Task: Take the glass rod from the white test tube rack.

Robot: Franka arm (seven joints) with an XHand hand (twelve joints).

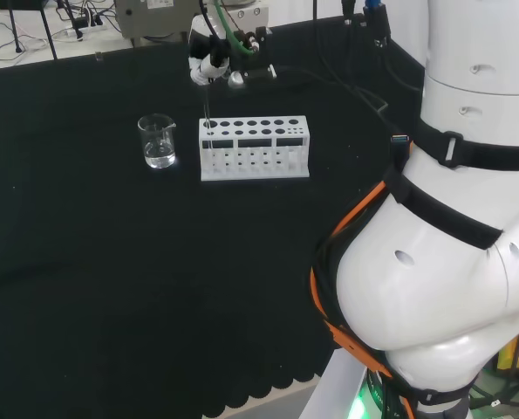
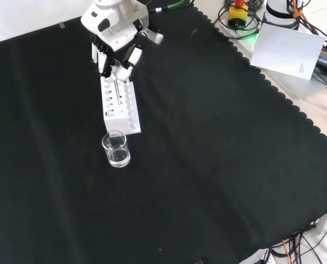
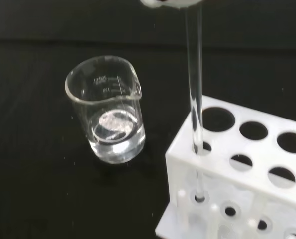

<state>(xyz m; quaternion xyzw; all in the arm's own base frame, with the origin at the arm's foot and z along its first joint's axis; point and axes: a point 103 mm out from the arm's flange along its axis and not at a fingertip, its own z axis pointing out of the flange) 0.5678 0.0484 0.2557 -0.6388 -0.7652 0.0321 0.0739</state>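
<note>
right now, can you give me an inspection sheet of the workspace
surface: black cloth over the bench, scalloped edge on the front view's right.
job's things: white rack stands on the cloth; glass rod upright in an end hole, its lower tip still inside the rack.
clutter: small glass beaker beside the rack, apart from it, with a little clear liquid at the bottom.
robot hand: robot hand above the rack's end, fingers closed on the rod's top.
cables: green and black cables run to the hand; more cables off the cloth at the front view's top right.
surroundings: a sheet of white paper off the cloth's edge.
</note>
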